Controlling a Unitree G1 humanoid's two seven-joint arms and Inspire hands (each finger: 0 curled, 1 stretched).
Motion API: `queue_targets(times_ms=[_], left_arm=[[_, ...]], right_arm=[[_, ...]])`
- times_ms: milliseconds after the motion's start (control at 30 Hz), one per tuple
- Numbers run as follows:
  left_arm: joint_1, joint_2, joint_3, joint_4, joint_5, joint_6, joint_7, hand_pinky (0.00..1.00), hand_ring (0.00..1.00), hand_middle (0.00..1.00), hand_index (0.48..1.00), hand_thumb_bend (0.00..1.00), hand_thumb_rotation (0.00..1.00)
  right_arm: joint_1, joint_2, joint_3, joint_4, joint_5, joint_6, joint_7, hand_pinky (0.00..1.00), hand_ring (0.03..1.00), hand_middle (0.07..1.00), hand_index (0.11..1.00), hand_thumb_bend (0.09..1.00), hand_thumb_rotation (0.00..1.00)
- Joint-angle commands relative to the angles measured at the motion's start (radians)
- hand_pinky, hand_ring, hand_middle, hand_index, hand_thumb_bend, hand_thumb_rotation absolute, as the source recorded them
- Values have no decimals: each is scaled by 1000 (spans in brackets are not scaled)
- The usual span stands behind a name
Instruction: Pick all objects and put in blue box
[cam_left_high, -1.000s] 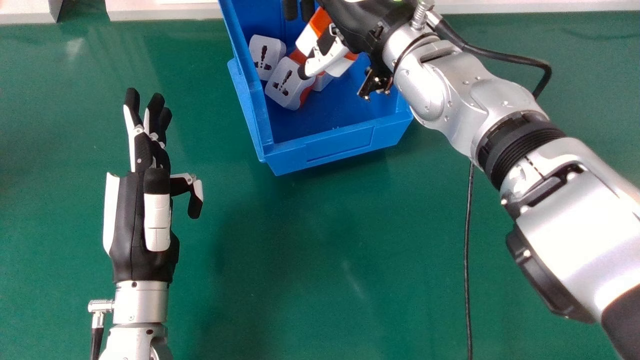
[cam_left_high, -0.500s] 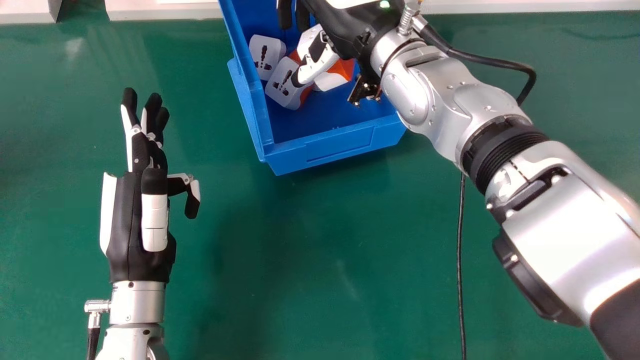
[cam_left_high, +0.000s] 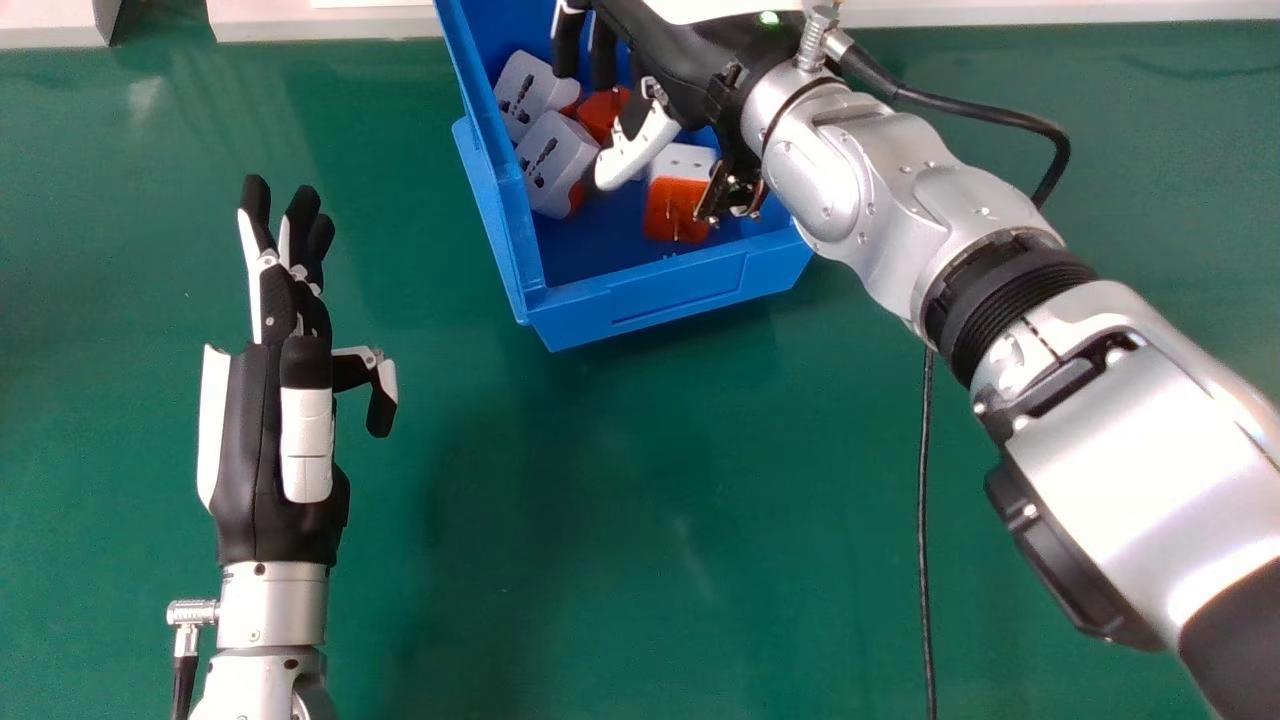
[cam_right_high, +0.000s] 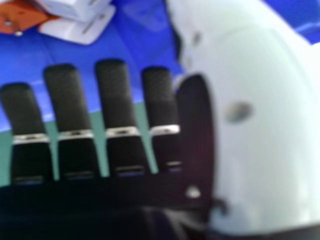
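The left hand (cam_left_high: 262, 450) is nearest, over the table (cam_left_high: 600, 500) to the left of the box (cam_left_high: 690, 282), fingers straight and nothing in them; it looks out of this step. Past the box's near wall lies the near plug (cam_left_high: 675, 205), inside, orange part toward the robot. It sits on the robot's side of the right hand (cam_left_high: 690, 60), partly under its wrist. A white plug (cam_left_high: 555, 165) lies to the left of the thumb, with another (cam_left_high: 533, 92) and a red plug (cam_left_high: 602, 112) beyond. The right hand is above them, fingers apart and holding nothing. With the plugs below and the arm crossing the right wall, the way out is likely straight up first, then right; a low sideways pull could drag the wrist on plug or wall.
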Motion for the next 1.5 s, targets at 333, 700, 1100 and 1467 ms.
queue_targets(times_ms=[333, 700, 1100, 1467], left_arm=[[-3, 5, -5, -9, 6, -19, -6, 0, 1000, 1000, 941, 1000, 1000], [10, -21, -13, -16, 10, -35, 9, 0, 1000, 1000, 938, 1000, 1000], [9, -27, -16, -18, -1, -21, 0, 0, 1000, 1000, 940, 1000, 1000], [33, -28, -14, -45, -53, -13, -68, 0, 1000, 1000, 943, 1000, 1000]], right_arm=[[-54, -53, -30, -23, 47, -83, 35, 551, 613, 647, 700, 937, 244], [247, -323, -136, -282, 163, -550, -41, 617, 713, 756, 766, 976, 631], [925, -533, -375, -827, 789, -837, 293, 577, 706, 742, 744, 887, 840], [1284, -323, -402, -808, 1049, -951, 402, 626, 756, 787, 795, 906, 950]])
